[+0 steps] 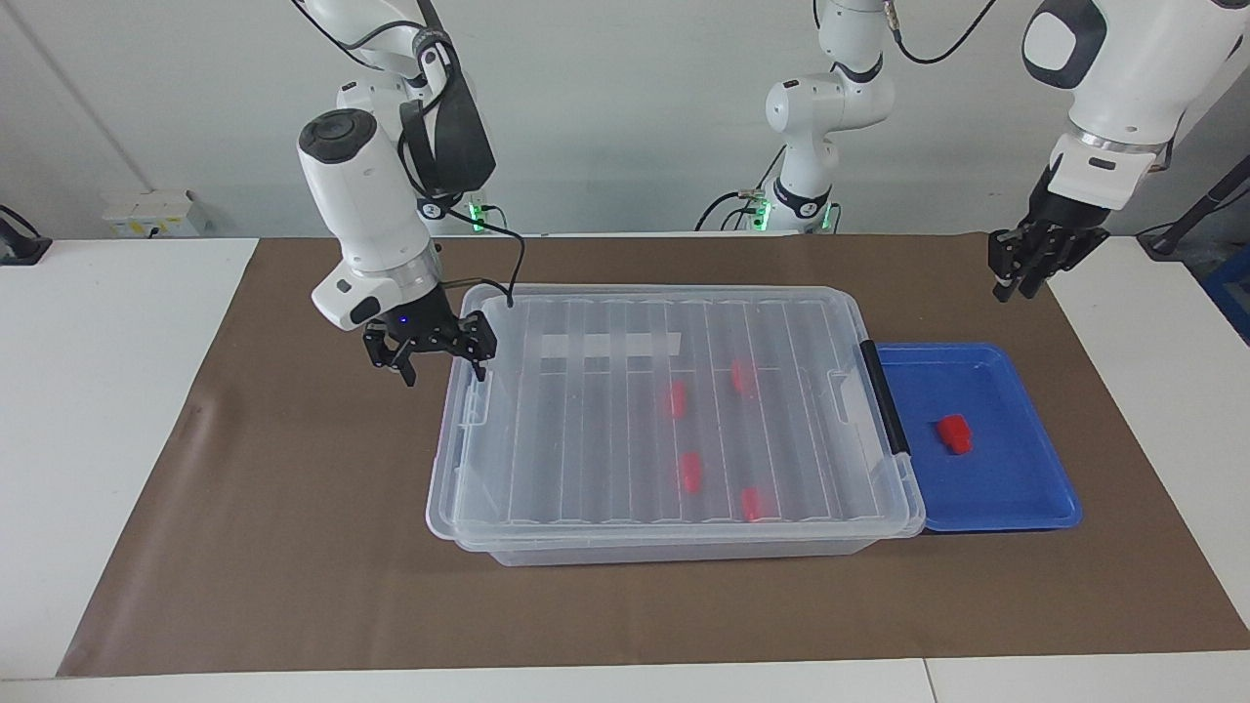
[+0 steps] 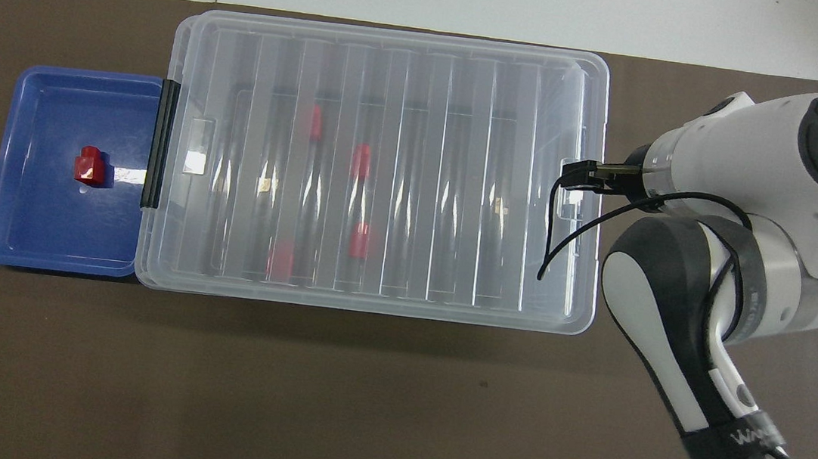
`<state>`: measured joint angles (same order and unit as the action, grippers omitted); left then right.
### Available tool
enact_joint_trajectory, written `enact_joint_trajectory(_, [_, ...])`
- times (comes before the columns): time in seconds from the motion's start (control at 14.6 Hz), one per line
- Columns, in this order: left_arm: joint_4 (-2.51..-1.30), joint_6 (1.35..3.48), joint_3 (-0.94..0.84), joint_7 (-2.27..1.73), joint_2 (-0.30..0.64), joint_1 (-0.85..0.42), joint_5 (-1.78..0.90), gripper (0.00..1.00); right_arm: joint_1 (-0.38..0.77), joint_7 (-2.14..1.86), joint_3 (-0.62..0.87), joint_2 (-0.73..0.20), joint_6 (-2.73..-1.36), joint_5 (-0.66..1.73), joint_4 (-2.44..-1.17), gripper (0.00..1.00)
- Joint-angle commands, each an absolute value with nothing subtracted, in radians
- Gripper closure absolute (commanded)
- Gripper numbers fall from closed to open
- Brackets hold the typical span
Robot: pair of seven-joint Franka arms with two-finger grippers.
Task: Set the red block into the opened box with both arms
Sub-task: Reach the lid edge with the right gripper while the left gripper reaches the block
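Left jaws: part open, holding nothing. Right jaws: apart, holding nothing.

Facing view. The left arm hangs its jaws in the air over the brown mat on the table, at 1 o'clock from the shallow blue plastic tray. The right arm holds its jaws over the rim at the 9 o'clock end of the large clear plastic box; contact with the rim cannot be told. The ribbed clear lid lies shut on the box. The small bright red plastic block sits in the tray, at 3 o'clock from the box. Four like red blocks show through the lid.

Overhead view. The tray lies at 9 o'clock from the box, against its black-handled end. The red block rests near the tray's middle. The left jaws show only as a black tip at 9 o'clock from the tray. The right arm covers the box's 3 o'clock end and shows its jaws at the rim.
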<state>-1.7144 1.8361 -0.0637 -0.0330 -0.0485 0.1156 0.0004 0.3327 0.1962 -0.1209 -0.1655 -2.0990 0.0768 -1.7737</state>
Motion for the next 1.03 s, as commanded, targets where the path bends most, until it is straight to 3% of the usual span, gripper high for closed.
enact_joint_trajectory(0.0, [-1.796, 1.955, -0.069, -0.035, -0.058, 0.135, 0.017, 0.5, 0.33, 0.189, -0.121, -0.179, -2.146, 0.095, -1.798, 0.0])
enact_joint_trajectory(0.27, [-1.888, 2.15, -0.069, -0.037, -0.003, 0.144, 0.017, 0.47, 0.318, 0.187, -0.121, -0.189, -2.137, 0.088, -1.799, 0.0])
enact_joint_trajectory(0.62, [-1.907, 2.267, -0.069, -0.034, 0.107, 0.15, 0.017, 0.47, 0.275, 0.187, -0.124, -0.192, -2.123, 0.051, -1.793, 0.0])
enact_joint_trajectory(0.96, [-1.982, 2.359, -0.069, -0.031, 0.13, 0.156, 0.017, 0.47, 0.232, 0.184, -0.124, -0.193, -2.091, 0.003, -1.789, 0.0])
